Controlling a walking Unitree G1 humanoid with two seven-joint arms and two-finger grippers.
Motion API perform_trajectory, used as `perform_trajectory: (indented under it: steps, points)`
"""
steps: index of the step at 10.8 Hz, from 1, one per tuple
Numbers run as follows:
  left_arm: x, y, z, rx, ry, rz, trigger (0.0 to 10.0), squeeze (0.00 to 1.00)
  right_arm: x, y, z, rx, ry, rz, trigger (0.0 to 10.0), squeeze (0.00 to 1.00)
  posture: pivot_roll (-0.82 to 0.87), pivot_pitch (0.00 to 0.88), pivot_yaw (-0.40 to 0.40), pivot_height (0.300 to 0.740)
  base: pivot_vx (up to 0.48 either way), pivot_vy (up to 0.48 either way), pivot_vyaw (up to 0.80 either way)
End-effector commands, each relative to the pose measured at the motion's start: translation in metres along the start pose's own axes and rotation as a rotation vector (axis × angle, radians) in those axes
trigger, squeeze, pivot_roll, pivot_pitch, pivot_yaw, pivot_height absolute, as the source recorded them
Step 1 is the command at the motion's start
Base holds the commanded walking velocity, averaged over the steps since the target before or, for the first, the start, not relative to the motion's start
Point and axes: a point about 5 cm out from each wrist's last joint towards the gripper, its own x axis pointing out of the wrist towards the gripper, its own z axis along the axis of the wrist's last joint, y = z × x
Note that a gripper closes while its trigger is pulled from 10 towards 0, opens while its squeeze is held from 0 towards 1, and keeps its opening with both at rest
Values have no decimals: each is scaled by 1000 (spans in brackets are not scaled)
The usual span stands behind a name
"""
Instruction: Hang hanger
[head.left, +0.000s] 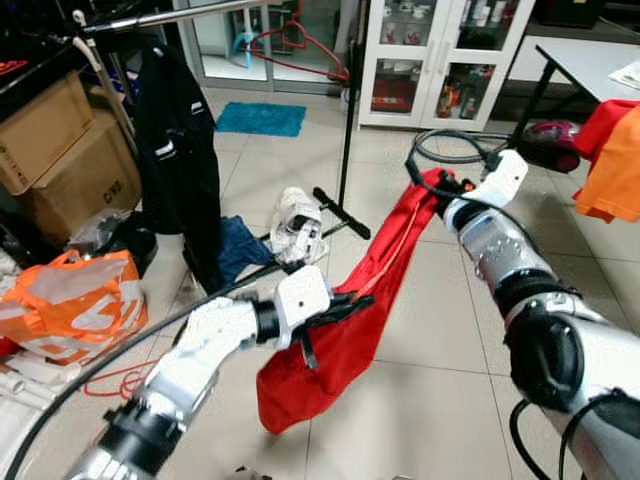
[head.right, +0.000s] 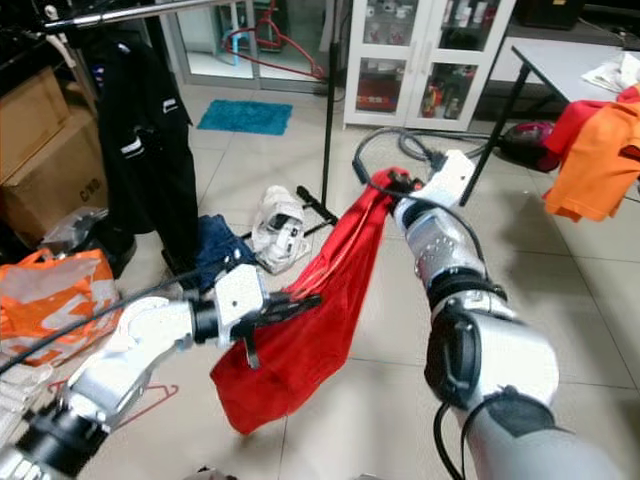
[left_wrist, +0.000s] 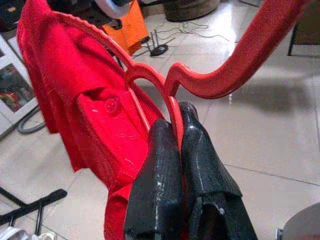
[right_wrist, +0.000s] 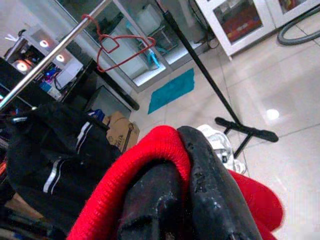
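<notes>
Both sets of jaws are clamped shut. The left gripper (left_wrist: 182, 150) pinches the thin neck of a red plastic hanger (left_wrist: 220, 65) just below its hook, and the right gripper (right_wrist: 185, 175) squeezes a fold of the red fabric garment (head.left: 345, 330) at its upper end. The garment, a buttoned shirt by the look of it, hangs stretched between the two grippers over the pale tiled floor, its lower end sagging near the left one, with one arm of the hanger threaded inside it.

Beyond stands a metal clothes rail (head.left: 160, 17) on a black stand, carrying a black jacket (head.left: 180, 150) and an empty red wire hanger (right_wrist: 122, 47). An orange bag (head.left: 70, 300) and cardboard boxes (head.left: 60, 150) sit to the left.

By my reading the dressing of the hanger is only half done, and the hook is well apart from the rail; putting in the other arm, lifting and hooking it remain.
</notes>
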Motion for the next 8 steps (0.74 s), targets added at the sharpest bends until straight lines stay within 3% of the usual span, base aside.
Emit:
perform_trajectory:
  steps: [1, 3, 4, 5, 6, 8]
  points:
    - [0, -33, -19, -62, 94, -275, 10000, 0, -1, 12, 89, -13, -315, -23, 10000, 0, -40, 0, 22, 740, 0, 0, 0]
    - [6, -22, 8, -95, -28, -310, 10000, 0, 5, 25, 78, -12, -271, 11, 10000, 0, -19, 0, 10, 740, 0, 0, 0]
    - [8, -14, 42, -201, -227, -345, 10000, 0, 7, 31, 69, -16, -233, 31, 10000, 0, -19, 0, 7, 740, 0, 0, 0]
    - [2, -12, 80, -270, -425, -419, 10000, 0, 9, 29, 52, -33, -165, 26, 10000, 0, -25, 0, 7, 740, 0, 0, 0]
    - [-2, -11, 88, -282, -464, -436, 10000, 0, 9, 27, 46, -36, -145, 19, 10000, 0, -28, 0, 8, 740, 0, 0, 0]
    - [-18, -10, 111, -373, -599, -475, 10000, 0, 3, 6, 24, -18, -71, -31, 10000, 0, -30, 0, 8, 740, 0, 0, 0]
